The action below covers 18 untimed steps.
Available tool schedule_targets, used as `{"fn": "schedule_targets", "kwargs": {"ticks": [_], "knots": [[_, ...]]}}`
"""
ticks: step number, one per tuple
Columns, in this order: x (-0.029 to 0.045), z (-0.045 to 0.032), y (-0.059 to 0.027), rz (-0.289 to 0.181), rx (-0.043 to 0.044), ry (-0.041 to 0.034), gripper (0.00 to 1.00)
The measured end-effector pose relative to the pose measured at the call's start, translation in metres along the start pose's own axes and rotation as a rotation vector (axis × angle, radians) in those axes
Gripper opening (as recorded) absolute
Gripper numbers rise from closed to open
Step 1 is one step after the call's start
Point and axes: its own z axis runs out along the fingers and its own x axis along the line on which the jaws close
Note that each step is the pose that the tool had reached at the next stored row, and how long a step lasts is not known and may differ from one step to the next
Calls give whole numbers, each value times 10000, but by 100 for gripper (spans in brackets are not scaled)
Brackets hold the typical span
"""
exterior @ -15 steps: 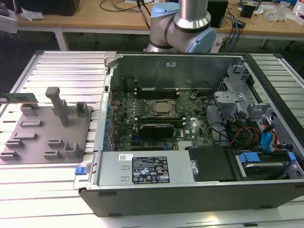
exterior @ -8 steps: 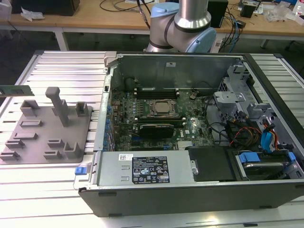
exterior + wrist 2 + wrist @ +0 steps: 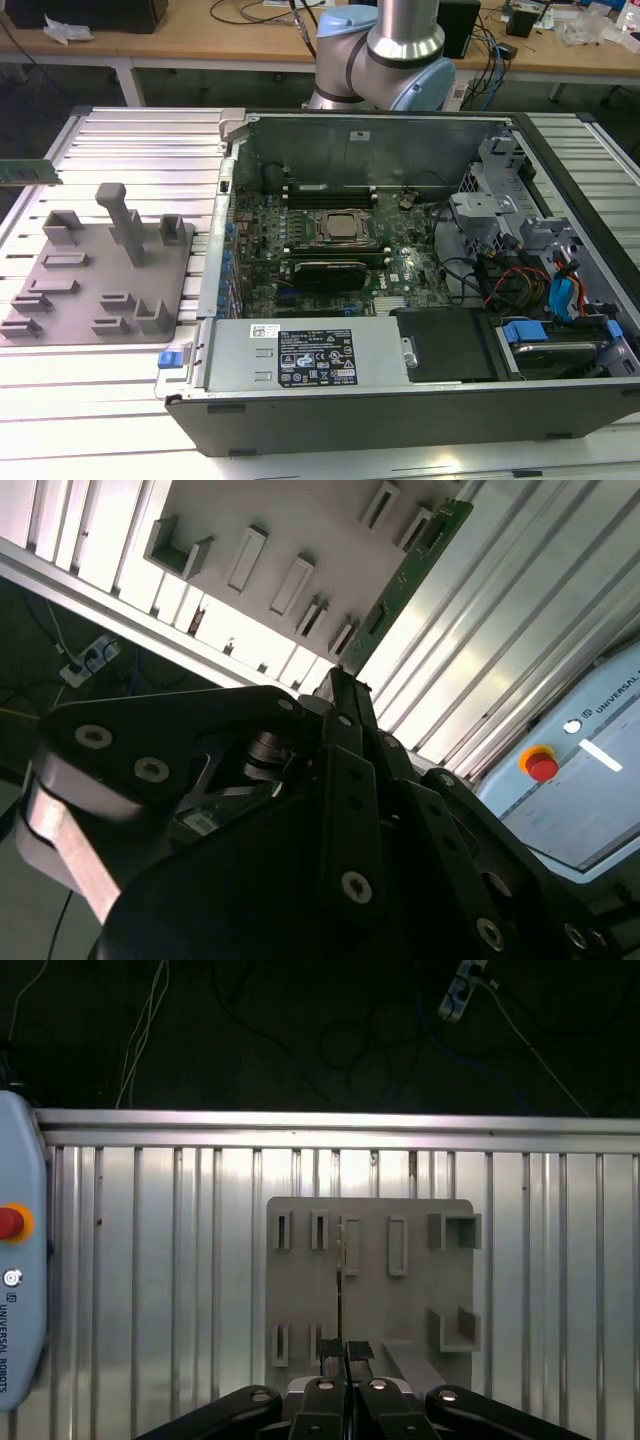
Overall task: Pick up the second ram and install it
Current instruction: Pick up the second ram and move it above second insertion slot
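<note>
The fingers (image 3: pixel 360 1350) are clamped on one end of the second ram (image 3: pixel 408 580), held over the grey tray (image 3: pixel 375 1310), well apart from the motherboard (image 3: pixel 405 262); with so slim a hold, it may pivot or slip and meet its slot crooked.

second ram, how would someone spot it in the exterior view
On the exterior view's left, beside the open computer case, lies a grey fixture tray. Above the tray's far corner, at the picture's edge, the tool holds the second ram: the one thin green strip among grey parts.
</note>
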Motion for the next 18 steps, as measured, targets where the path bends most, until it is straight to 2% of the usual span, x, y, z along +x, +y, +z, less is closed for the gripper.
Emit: {"fn": "schedule_targets", "kwargs": {"ticks": [8,12,14,18], "knots": [[-2,-106,4,0,2,0,9],[-3,-111,-5,1,-1,3,9],[-1,-112,-85,2,1,1,9],[0,-115,-184,5,2,1,9]]}}
